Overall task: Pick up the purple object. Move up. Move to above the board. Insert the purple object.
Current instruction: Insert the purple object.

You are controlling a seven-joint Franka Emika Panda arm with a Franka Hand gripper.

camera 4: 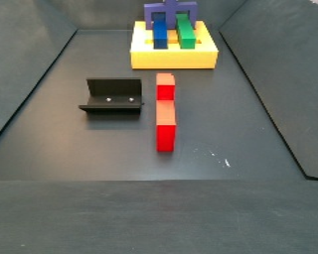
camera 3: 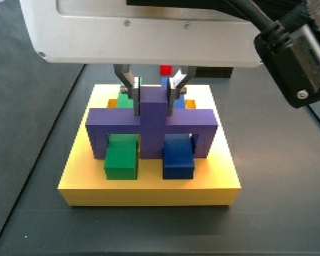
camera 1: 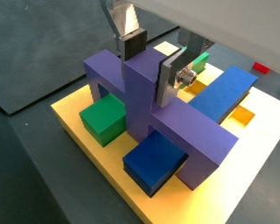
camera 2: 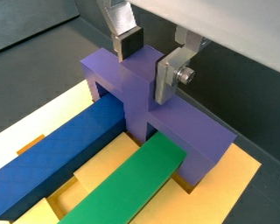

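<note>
Straddling the central post of the matte purple blocky piece (camera 3: pixel 152 125), our two-finger gripper (camera 1: pixel 150 59) sits above the large flat square yellow slab (camera 3: pixel 149 185). In both wrist views its silver plates stand at the post's two sides, set narrow; whether the pads (camera 2: pixel 129 41) press it we cannot tell. The purple object's legs reach down to the slab, bridging a green block (camera 3: pixel 120 157) and a blue block (camera 3: pixel 179 158). We judge insertion the step in hand, seemingly nearly complete. Next comes a straight downward seating check, then parting the fingers. A red bar (camera 4: pixel 165 109) and the fixture (camera 4: pixel 112 96) lie nearer, well apart from the board.
</note>
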